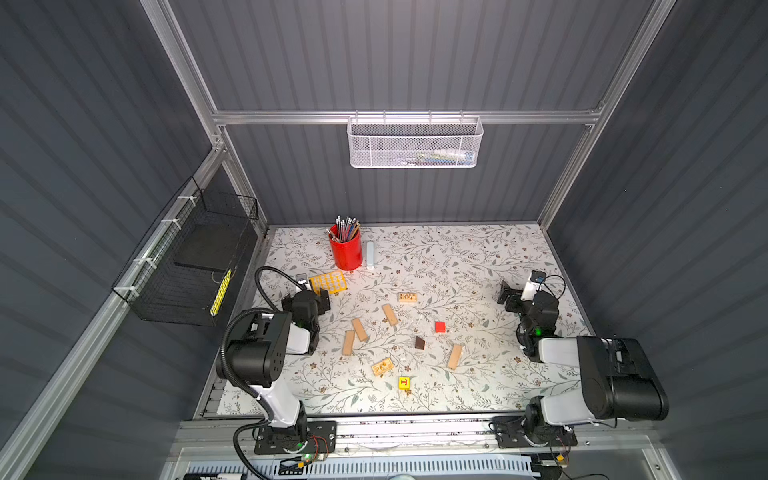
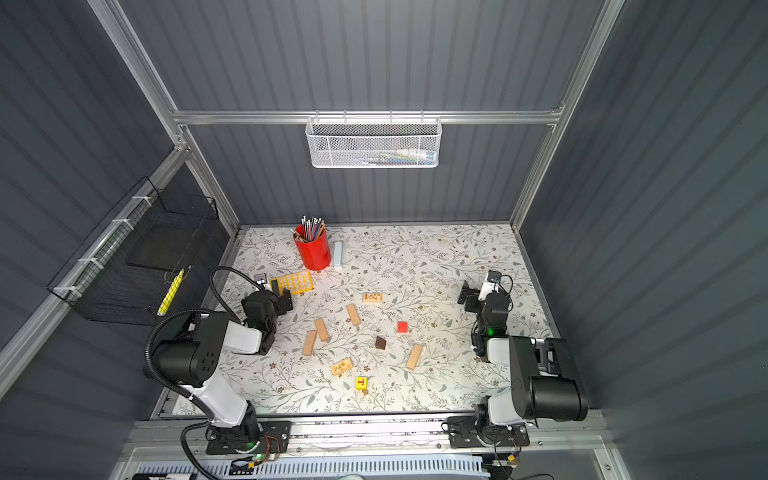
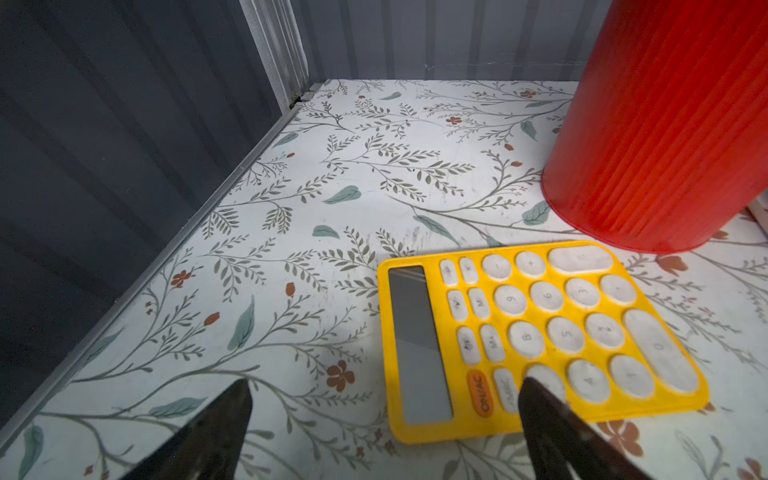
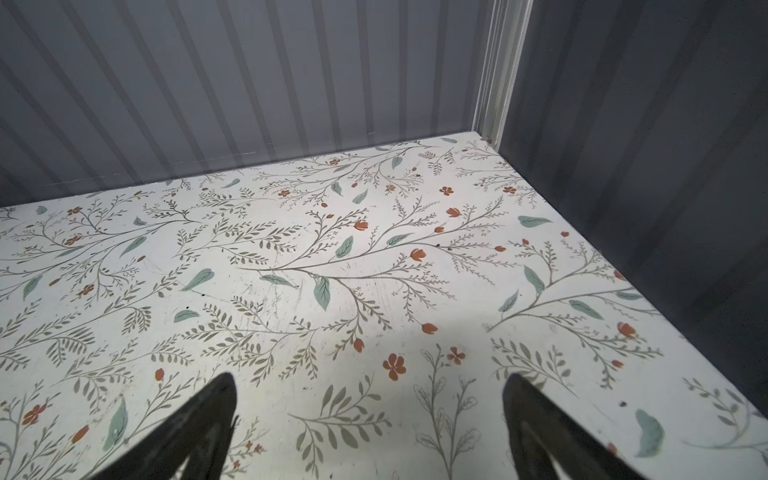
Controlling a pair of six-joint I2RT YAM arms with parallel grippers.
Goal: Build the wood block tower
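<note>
The wood block tower's pieces lie loose and flat on the floral table, none stacked. Several tan planks [image 1: 390, 314] [image 1: 455, 356] are spread across the middle, with two printed pale blocks [image 1: 407, 297] [image 1: 382, 367], a red cube [image 1: 440, 327], a yellow cube [image 1: 404, 382] and a dark brown wedge [image 1: 419, 343]. My left gripper [image 1: 306, 296] [image 3: 382, 399] hovers open at the left, one finger over the calculator. Over bare table at the right, my right gripper [image 1: 505, 300] [image 4: 370, 395] is open and holds nothing. Both are well away from the pieces.
An orange-yellow calculator [image 3: 540, 332] lies by the left gripper, with a red pencil cup [image 1: 346, 251] and a pale stick-shaped object [image 1: 369, 254] behind it. A black wire basket [image 1: 191, 266] hangs on the left wall and a white mesh basket [image 1: 413, 143] on the back wall.
</note>
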